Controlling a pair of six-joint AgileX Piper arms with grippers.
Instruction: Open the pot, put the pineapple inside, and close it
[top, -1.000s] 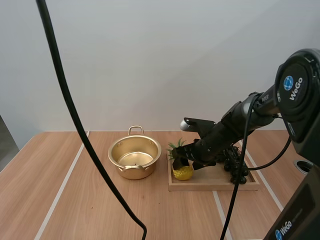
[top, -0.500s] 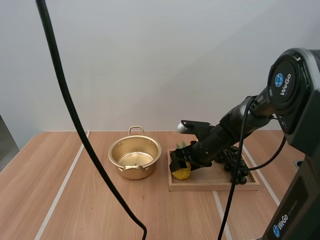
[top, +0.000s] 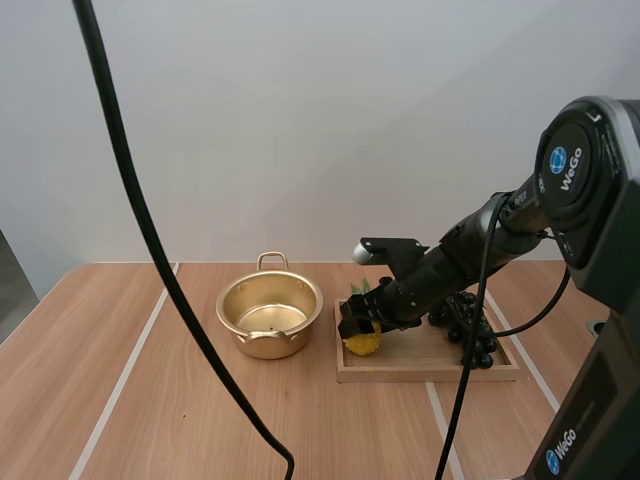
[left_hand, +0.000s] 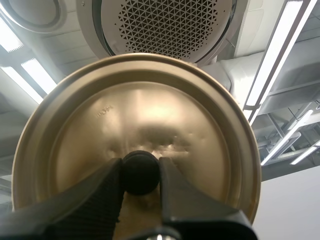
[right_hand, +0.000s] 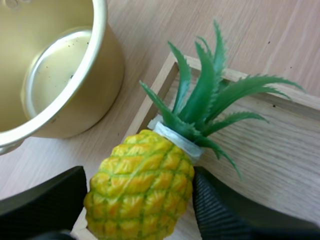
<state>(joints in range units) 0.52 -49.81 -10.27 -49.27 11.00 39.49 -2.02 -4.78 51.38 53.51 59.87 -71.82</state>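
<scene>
Wooden table (top: 150, 400) lies bare left of and in front of the lidless gold pot (top: 270, 345). A wooden tray (top: 420, 372) sits just right of the pot, with grapes (top: 468, 318) toward its right end. The right gripper (top: 365, 325) pinches the pineapple (right_hand: 142, 185) at the tray's left edge. The left gripper (left_hand: 141, 167) clamps the lid (left_hand: 150, 110) by its black knob (left_hand: 141, 176). "WeGo" (top: 563, 160) marks the right arm.

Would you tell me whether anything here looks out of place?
Nothing stands out: the yellow plastic pineapple is at the corner of the wooden tray, pinched by the right pincer; the round gold pot stands upright, its gold lid gripped by the left pincer.
</scene>
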